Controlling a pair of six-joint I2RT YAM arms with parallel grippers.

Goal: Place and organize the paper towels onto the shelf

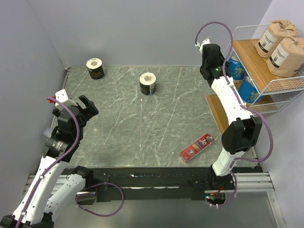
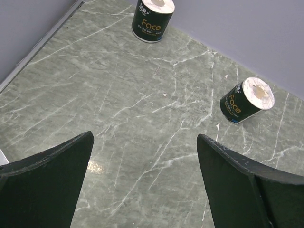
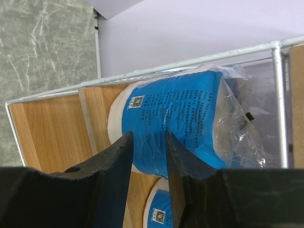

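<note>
Seen from above, the right hand's fingers were lost behind its own wrist and the white wire shelf (image 1: 247, 29). The arm covered much of the shelf's lowest tier, and the frame cut off the shelf's right side. In the right wrist view, a second blue roll (image 3: 159, 214) showed only as a sliver below the fingers.

The right hand (image 3: 148, 142) had its fingers set close together with a slim gap between them. They sat right up against the blue paper-towel roll (image 3: 190, 118) on the middle tier, and whether they pinched its clear wrapper could not be told. The left hand (image 2: 145, 137) was spread wide and held nothing, hanging over the bench (image 1: 142, 128) near its left edge.

The brown kraft rolls (image 1: 274, 39) stood side by side on the top tier. Two black rolls with white tops stood upright on the bench, well apart. One (image 1: 96, 69) was near the far-left corner, and the other (image 1: 148, 84) was nearer the middle. A red box (image 1: 197, 147) lay flat near the front edge, just beside the right arm. Open marble stretched from the left hand to both black rolls.
</note>
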